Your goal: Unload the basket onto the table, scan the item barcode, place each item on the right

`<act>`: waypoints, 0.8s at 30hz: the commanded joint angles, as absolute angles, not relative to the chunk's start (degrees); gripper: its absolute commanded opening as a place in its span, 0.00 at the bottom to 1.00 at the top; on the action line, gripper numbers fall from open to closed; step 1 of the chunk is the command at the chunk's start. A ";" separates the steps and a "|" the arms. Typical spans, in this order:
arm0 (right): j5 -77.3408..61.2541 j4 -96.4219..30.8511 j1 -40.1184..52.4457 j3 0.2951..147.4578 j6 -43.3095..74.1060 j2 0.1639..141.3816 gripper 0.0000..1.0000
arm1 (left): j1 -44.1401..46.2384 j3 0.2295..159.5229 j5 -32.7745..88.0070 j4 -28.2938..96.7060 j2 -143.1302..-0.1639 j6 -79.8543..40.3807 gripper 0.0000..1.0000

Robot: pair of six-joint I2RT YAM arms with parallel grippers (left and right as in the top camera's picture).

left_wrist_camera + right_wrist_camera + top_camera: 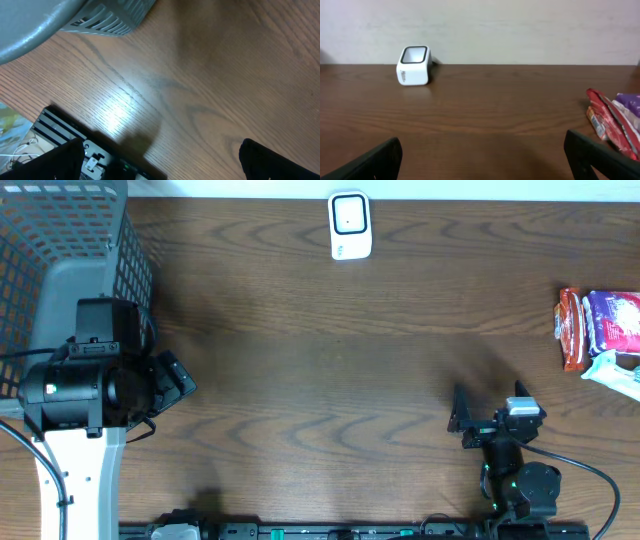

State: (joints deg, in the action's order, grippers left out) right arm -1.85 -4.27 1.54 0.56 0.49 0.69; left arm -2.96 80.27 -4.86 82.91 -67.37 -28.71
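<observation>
Stretching across every view is a dark brown wood-grain table (pixel 330 350), a bright glare showing on it in the left wrist view, and a plain pale wall (pixel 520 25) is closing it off behind. A white scanner (pixel 350 225) is standing at the far edge, its dark-rimmed window tilting upward. The packets (pixel 600 330), one red, one purple, one pale, are lying together at the right edge, their printing too small to read. A grey mesh basket (pixel 60 220) is sitting at the far left. The left gripper (pixel 162 162) and the right gripper (pixel 482 155) are both hovering with jaws spread wide, holding nothing, well apart from the packets.
</observation>
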 commanded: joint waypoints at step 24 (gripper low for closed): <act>-1.39 -4.64 3.11 0.32 -0.67 0.27 0.99 | -3.27 80.29 -5.61 83.11 -67.35 -29.26 0.98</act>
